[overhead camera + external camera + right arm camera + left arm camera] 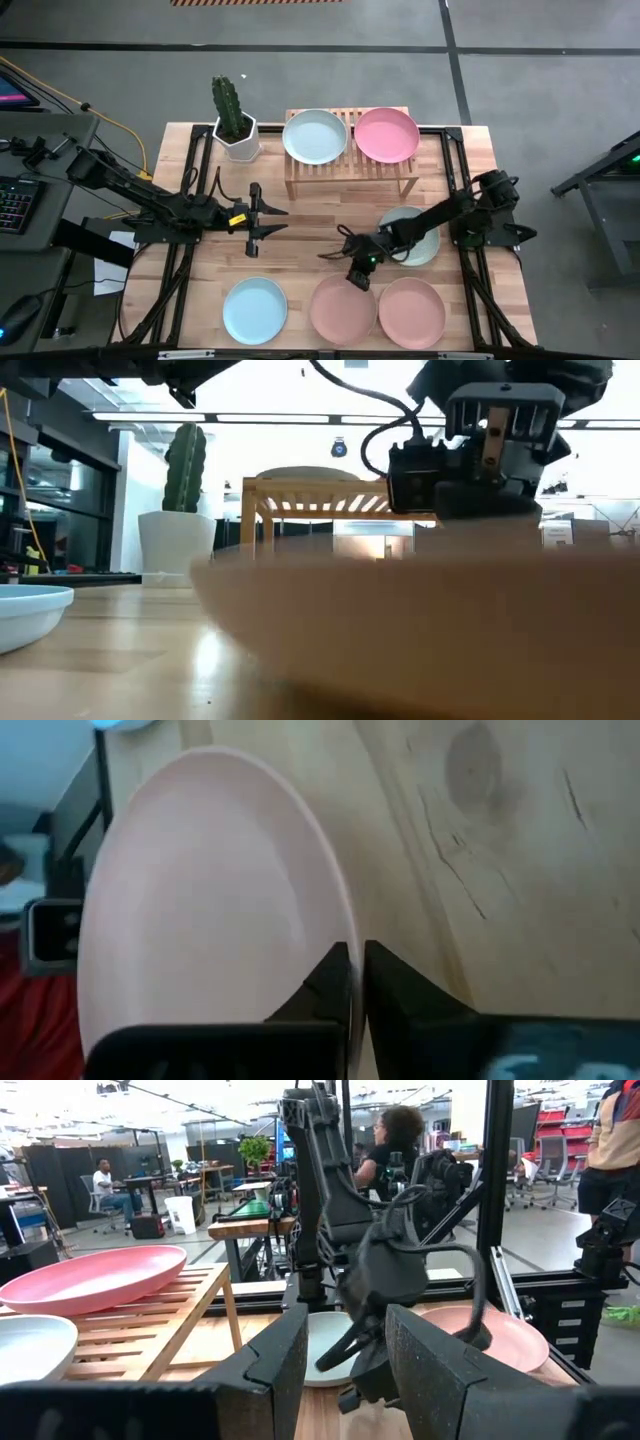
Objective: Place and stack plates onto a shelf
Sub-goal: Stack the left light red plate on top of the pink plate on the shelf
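Observation:
The wooden shelf (350,172) stands at the table's far edge and carries a mint plate (315,136) and a pink plate (387,134) side by side. Another mint plate (418,240) lies on the table's right, partly under my right arm. Along the near edge lie a light blue plate (255,310) and two pink plates (343,312) (411,310). My right gripper (357,277) is over the far rim of the middle pink plate (210,910), shut on it. My left gripper (272,218) hovers open at mid-table, left of centre. My right gripper (357,965) has the middle pink plate's far rim (345,925) pinched between its two fingers, one inside the plate and one outside. The fingers come from above, slanting toward the near edge. The plate (420,620) looks level, low over the table; whether it has left the wood, I cannot tell.
A cactus in a white pot (238,135) stands left of the shelf. Black frame rails (462,190) run along the table's left and right sides. Bare wood lies between the shelf and the near row of plates. People sit and stand in the room beyond the table.

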`<state>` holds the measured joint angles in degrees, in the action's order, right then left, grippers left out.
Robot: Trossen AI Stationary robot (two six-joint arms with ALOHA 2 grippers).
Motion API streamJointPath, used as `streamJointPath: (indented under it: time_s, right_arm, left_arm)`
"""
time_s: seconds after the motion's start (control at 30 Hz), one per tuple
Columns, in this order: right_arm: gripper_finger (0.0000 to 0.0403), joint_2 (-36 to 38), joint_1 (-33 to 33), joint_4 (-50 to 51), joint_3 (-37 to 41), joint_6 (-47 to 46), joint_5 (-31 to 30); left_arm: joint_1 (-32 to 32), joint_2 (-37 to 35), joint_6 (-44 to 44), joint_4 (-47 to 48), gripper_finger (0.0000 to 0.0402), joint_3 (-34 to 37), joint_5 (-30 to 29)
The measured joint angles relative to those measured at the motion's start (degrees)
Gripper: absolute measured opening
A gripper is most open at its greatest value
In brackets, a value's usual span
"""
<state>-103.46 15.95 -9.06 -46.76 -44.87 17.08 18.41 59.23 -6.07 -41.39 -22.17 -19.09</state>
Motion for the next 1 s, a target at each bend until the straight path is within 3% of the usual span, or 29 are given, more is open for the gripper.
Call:
streamJointPath:
  time_s: [0.27,0.5,0.67,0.87,1.0]
  right_arm:
    - [0.0,0.9,-2.6,-4.2,0.0,6.5,15.5]
    - [0.0,12.3,-7.6,-3.3,0.0,11.0,15.7]
    - [0.0,25.5,-12.5,2.3,0.0,13.9,10.3]
    - [0.0,42.7,-21.7,17.0,0.0,13.4,-6.0]
    - [0.0,52.8,-29.6,20.1,0.0,13.3,-13.1]
  left_arm:
    - [0.0,0.0,0.0,0.0,0.0128,0.0,0.0]
    - [0.0,0.0,0.0,0.0,0.0128,0.0,0.0]
    - [0.0,0.0,0.0,0.0,0.0128,0.0,0.0]
    - [0.0,0.0,0.0,0.0,0.0128,0.0,0.0]
    - [0.0,0.0,0.0,0.0,0.0128,0.0,0.0]
